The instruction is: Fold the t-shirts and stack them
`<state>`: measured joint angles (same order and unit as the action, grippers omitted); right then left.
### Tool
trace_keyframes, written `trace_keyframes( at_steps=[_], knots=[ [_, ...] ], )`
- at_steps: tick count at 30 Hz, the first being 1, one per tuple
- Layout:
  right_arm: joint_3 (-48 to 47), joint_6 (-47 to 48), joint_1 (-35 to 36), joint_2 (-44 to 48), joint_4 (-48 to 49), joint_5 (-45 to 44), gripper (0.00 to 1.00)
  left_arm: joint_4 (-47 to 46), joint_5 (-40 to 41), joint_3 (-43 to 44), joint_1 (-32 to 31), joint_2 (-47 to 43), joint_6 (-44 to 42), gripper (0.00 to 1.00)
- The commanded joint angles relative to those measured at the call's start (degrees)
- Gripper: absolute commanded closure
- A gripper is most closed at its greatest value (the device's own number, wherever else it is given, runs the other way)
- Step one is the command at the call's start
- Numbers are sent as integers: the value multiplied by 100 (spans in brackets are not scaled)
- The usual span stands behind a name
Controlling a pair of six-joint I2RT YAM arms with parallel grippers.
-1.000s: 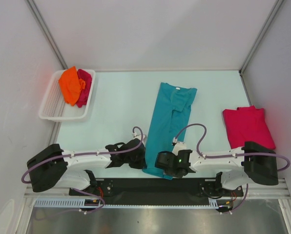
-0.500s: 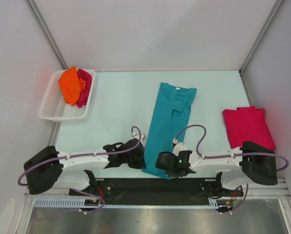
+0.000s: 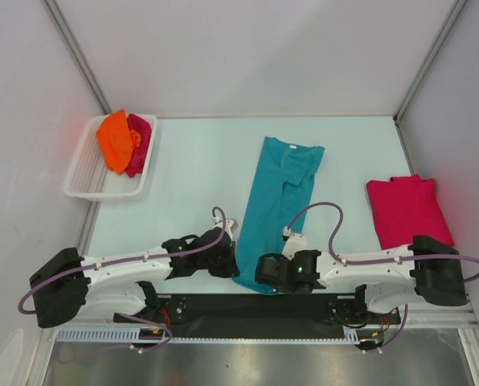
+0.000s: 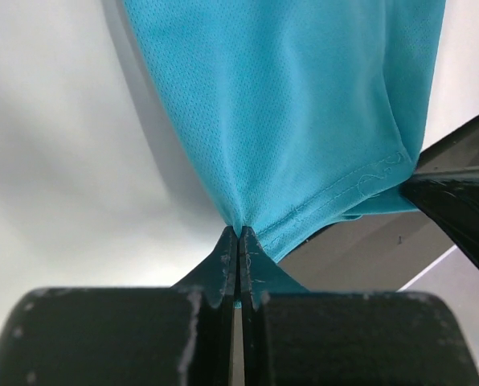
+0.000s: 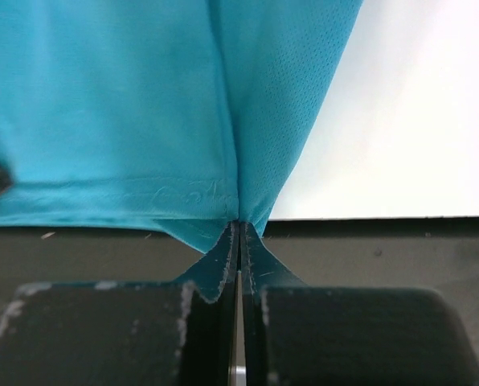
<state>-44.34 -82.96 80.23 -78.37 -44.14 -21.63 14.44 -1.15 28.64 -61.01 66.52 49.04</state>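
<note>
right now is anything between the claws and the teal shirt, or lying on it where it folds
Nothing visible. The left claw and the right claw are each shut on a near hem corner of the teal shirt; nothing lies on it.

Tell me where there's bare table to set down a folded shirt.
Free: the table between the white basket and the teal t-shirt, and the strip between it and the crimson t-shirt. Crowded: the near edge, where left tool and right tool pinch the teal hem.
</note>
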Motion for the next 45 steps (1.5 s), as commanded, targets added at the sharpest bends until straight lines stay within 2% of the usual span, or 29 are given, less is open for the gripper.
trace_keyframes(
  at_steps=[1,8,14,21,30,36,45],
  knots=[
    [-426,-256,107,374,-656,-544,100,191,97,80,-42,-324,9,100],
    [-760,-291,195,402,-1027,-834,100,490,106,150,-51,-737,27,100],
    [-866,104,-200,278,-974,-878,100,902,457,703,-42,-588,-271,100],
    [-1129,1210,-1166,305,-641,-984,100,1123,326,1713,458,-78,-746,100],
    [-1490,2625,-2502,-108,88,-729,100,1140,-193,2408,1320,458,-1221,100],
    [-1666,3127,-3188,-503,485,-483,100,1123,-359,2812,1636,1037,-1449,100],
    [-1938,3488,-3812,-908,731,-360,100,1105,-685,3736,2005,2284,-1792,100]
  ],
)
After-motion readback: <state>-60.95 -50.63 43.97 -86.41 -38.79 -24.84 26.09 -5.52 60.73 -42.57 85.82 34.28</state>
